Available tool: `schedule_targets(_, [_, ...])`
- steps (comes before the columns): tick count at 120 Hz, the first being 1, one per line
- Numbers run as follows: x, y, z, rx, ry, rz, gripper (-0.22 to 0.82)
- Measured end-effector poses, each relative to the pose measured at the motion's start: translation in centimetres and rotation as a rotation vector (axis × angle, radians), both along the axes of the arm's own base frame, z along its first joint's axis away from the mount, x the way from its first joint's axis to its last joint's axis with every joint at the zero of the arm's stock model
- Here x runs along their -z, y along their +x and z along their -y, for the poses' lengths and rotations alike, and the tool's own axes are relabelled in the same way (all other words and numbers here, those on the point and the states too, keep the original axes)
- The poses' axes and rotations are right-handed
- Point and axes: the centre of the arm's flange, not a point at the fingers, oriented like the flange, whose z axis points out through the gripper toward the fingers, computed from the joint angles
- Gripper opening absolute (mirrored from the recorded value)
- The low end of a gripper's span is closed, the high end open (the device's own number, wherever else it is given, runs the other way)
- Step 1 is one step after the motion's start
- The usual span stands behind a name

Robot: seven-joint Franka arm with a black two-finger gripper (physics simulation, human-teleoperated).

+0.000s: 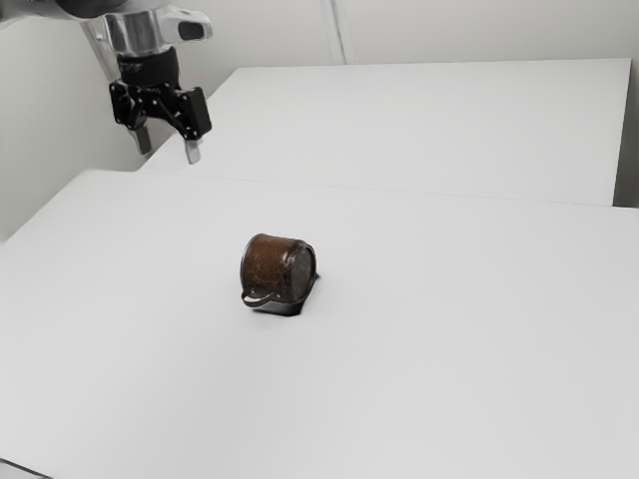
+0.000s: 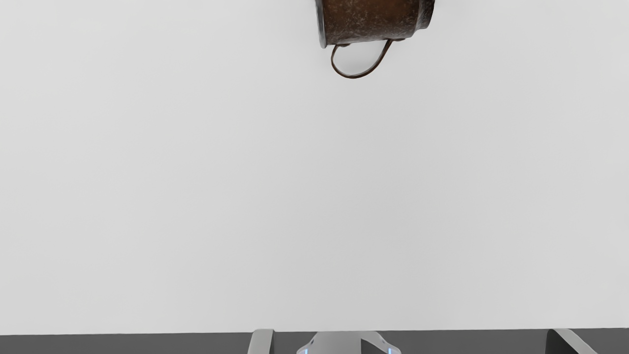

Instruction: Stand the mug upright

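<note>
Your brown mug (image 1: pixel 272 267) lies on its side, not upright: righting it remains. Your gripper (image 1: pixel 168 156) hangs away, fingers spread, empty.

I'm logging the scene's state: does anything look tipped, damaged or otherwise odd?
Yes: the mug lies on its side on the table, though mugs normally stand. Its brown surface looks mottled, perhaps rusty. A black patch beneath it may be shadow.

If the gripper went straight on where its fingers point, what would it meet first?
Likely the white tabletop, though depth near its edge is unclear; the gripper points down, the brown mug off its line.
</note>
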Motion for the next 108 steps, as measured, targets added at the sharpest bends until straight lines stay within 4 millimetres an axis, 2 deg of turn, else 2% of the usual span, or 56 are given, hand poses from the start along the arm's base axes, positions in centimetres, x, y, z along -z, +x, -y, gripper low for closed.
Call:
schedule_targets(11, [-0.2, 1.0, 2.0, 0.039, -0.048, 0.076, 0.6])
schedule_targets(16, [0.4, 1.3, 2.6, 0.047, -0.079, 0.087, 0.6])
schedule_targets(24, [3.5, 2.2, 2.9, 0.039, -0.161, 0.066, 0.6])
schedule_targets(34, [9.1, 3.1, 2.0, -0.007, -0.309, 0.026, 0.6])
schedule_targets(43, [14.1, 3.5, -0.3, -0.086, -0.456, 0.003, 0.6])
schedule_targets(51, [17.5, 3.7, -3.5, -0.175, -0.568, 0.012, 0.6])
schedule_targets(59, [19.4, 4.1, -7.8, -0.267, -0.644, 0.059, 0.6])
schedule_targets(71, [22.5, 4.7, -15.6, -0.415, -0.725, 0.135, 0.6])
schedule_targets(76, [24.0, 4.9, -17.8, -0.457, -0.755, 0.157, 0.6])
schedule_targets(81, [25.6, 5.4, -18.6, -0.476, -0.787, 0.168, 0.6])
schedule_targets(97, [30.6, 7.0, -18.8, -0.506, -0.885, 0.191, 0.6])
schedule_targets(108, [32.7, 7.6, -18.8, -0.51, -0.938, 0.214, 0.6])
